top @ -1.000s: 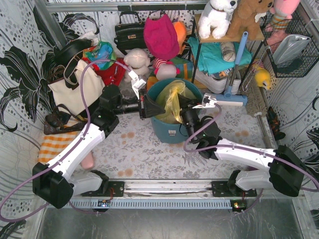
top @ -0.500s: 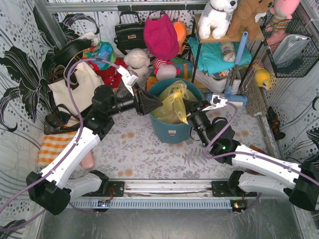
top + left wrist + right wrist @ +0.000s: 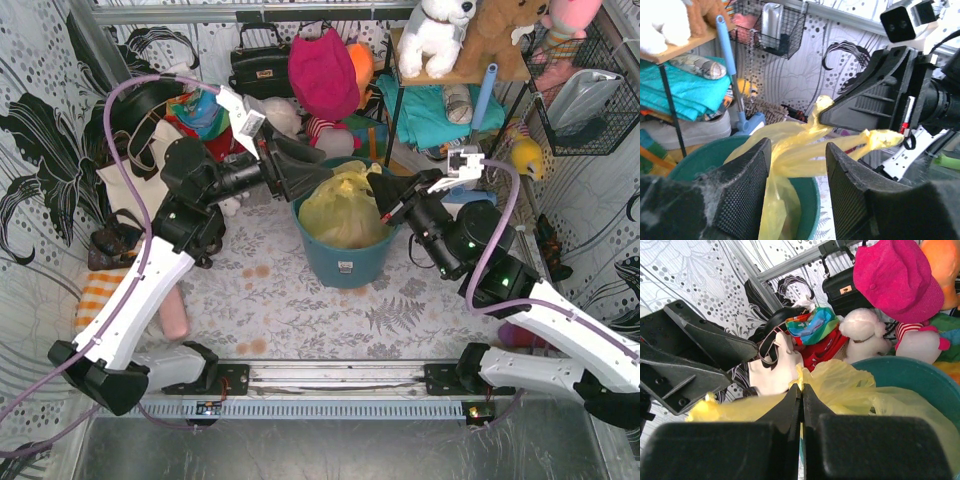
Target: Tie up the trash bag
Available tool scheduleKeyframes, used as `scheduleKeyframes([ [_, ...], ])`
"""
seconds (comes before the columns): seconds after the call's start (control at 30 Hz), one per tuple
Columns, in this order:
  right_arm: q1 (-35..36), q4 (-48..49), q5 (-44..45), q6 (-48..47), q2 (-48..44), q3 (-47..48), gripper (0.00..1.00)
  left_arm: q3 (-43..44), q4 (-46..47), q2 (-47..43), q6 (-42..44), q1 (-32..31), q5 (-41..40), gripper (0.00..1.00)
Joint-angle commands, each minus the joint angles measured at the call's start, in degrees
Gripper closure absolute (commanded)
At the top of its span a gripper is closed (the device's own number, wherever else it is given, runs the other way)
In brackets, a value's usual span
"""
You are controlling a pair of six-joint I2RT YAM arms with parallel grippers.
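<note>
The trash bag (image 3: 343, 212), thin crinkly yellow plastic, fills the round teal bin (image 3: 345, 262) at mid-table. My left gripper (image 3: 322, 180) hovers over the bin's left rim, open. In its wrist view, twisted strands of the bag (image 3: 796, 156) run between its fingers (image 3: 747, 192) without being pinched. My right gripper (image 3: 386, 208) comes in from the right, shut on a fold of the bag (image 3: 840, 377), with yellow film pinched at its tips (image 3: 801, 389). A loose knotted tail (image 3: 885, 137) hangs past the right gripper's body (image 3: 875, 95).
Behind the bin lie a pink hat (image 3: 322, 72), plush toys (image 3: 275, 120) and handbags (image 3: 262, 62). A shelf (image 3: 450, 75) with toys, teal cloth and a blue-handled brush (image 3: 478, 110) stands at back right. A white tote (image 3: 150, 175) leans at left, and a wire basket (image 3: 585, 100) hangs at right.
My left gripper has opened and let go of the bag, lifting upward. My right arm has risen and pulled right, still gripping; the bag now spreads across the bin.
</note>
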Motion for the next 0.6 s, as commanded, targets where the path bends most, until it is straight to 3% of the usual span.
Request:
scheduleKeyframes([
  [0.0, -0.21, -9.27, 0.12, -2.85, 2.11, 5.74, 1.00, 5.78, -1.06, 2.13, -1.26, -1.50, 3.39, 0.43],
  [0.13, -0.19, -10.00, 2.54, -4.15, 2.86, 7.47, 1.00, 11.19, -3.92, 4.16, 0.19, -4.59, 6.60, 0.39],
  [0.3, -0.22, -9.15, 3.52, -5.81, 2.73, 8.37, 1.00, 17.82, -15.56, 4.54, 9.83, -10.12, 8.01, 0.35],
  [0.57, -0.18, -8.66, 3.21, -6.35, 2.59, 9.35, 1.00, 17.65, -23.35, 3.44, 21.57, -14.16, -1.98, 0.27],
])
